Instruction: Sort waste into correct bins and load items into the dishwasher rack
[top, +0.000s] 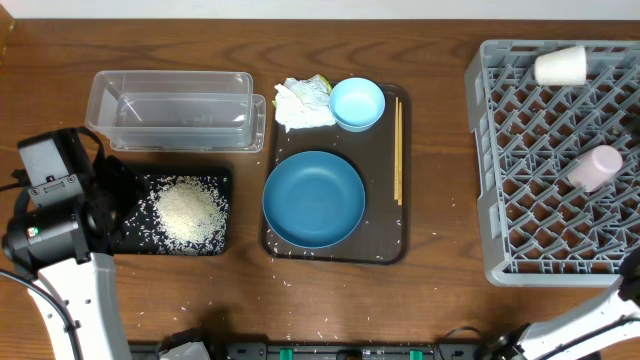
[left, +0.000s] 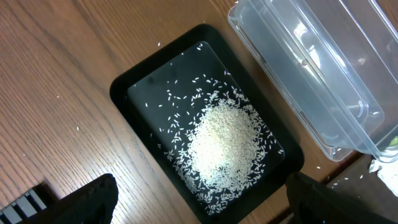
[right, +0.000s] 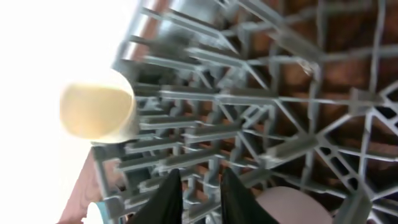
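The rice heap (top: 190, 212) lies in the black tray (top: 140, 238). The left wrist view shows the rice (left: 221, 146) and the tray (left: 124, 93) too. The clear tub (top: 175, 108) stands behind it. My left gripper (left: 202, 208) is open wide and empty over the tray's near corner. The paper wad (top: 303, 103), light-blue bowl (top: 356, 103), dark-blue bowl (top: 313, 198) and chopsticks (top: 397, 150) sit on the brown serving tray (top: 335, 250). The white cup (top: 560, 66) and pink cup (top: 596, 167) lie in the rack (top: 500, 160). My right gripper (right: 200, 186) hovers over the rack, its fingers close together and empty.
Loose rice grains are scattered on the wooden table in front of the trays (top: 300, 335). The clear tub (left: 311, 62) lies close to the black tray's far side. My left arm (top: 55, 215) stands left of the black tray. My right arm (top: 600, 315) reaches in at the lower right.
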